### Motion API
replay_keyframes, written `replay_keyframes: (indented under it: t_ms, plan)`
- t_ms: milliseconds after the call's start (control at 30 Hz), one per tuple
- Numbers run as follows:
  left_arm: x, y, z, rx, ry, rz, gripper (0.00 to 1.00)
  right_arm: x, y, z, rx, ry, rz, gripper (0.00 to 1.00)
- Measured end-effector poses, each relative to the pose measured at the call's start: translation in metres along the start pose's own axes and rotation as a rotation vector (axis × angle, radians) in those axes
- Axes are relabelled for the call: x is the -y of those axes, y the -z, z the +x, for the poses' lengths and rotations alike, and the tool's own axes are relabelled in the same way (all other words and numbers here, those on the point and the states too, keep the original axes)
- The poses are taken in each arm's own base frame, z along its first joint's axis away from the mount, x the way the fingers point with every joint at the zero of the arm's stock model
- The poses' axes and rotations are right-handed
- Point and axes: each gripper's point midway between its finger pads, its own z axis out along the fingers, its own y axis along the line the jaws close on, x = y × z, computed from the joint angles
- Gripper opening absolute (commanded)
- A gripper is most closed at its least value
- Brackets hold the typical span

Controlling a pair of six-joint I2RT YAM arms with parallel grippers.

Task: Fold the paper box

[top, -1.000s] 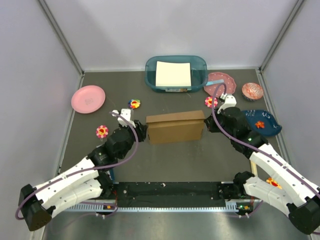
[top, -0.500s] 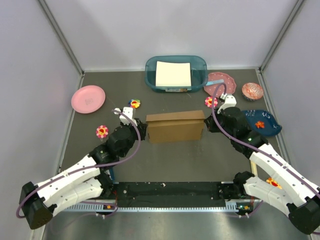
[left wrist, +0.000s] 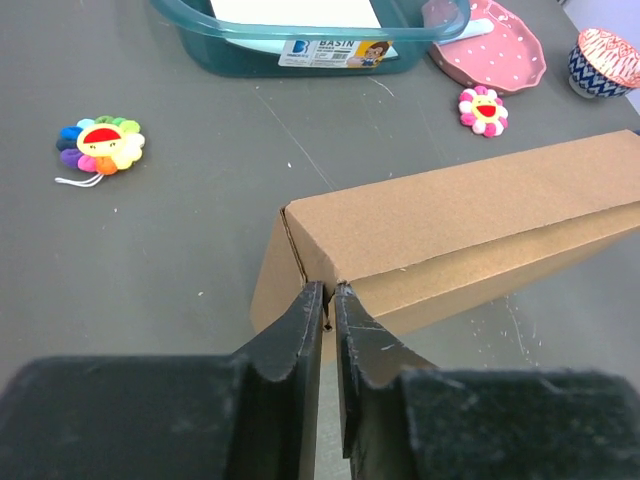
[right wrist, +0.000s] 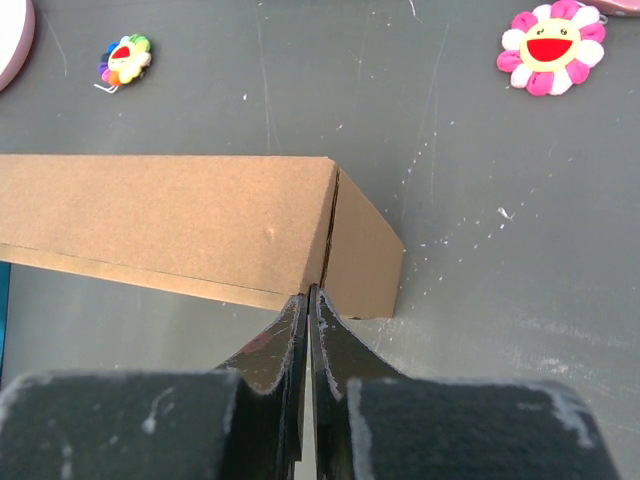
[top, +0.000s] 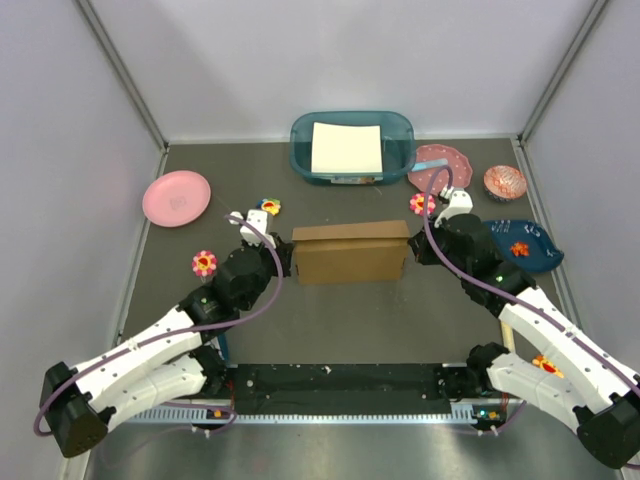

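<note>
The box point(top: 350, 255) is seen closed up in the middle of the desk point(top: 350, 330), its ends touched by the left end effector point(left wrist: 327, 295) and the right end effector point(right wrist: 308, 297), both nearly shut; only final tucking is judged left.

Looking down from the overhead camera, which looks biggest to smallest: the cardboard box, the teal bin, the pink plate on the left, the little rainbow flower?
1-2. teal bin and paper box: too alike to rank.
3. pink plate.
4. rainbow flower.
</note>
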Motion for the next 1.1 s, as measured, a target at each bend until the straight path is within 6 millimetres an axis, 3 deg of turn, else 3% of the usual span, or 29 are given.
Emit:
replay_keyframes:
  t_ms: [133, 633, 1100]
  plan:
    - [0.001, -0.001, 0.000, -0.002, -0.002, 0.008, 0.00, 0.000, 0.000, 0.000, 0.000, 0.000, -0.001, 0.00]
    - [0.001, -0.005, 0.000, 0.016, 0.003, 0.013, 0.00, -0.001, 0.000, 0.000, -0.001, -0.007, -0.004, 0.00]
    - [-0.004, -0.018, 0.015, 0.042, 0.079, -0.013, 0.00, -0.001, 0.003, 0.001, -0.003, -0.008, -0.007, 0.00]
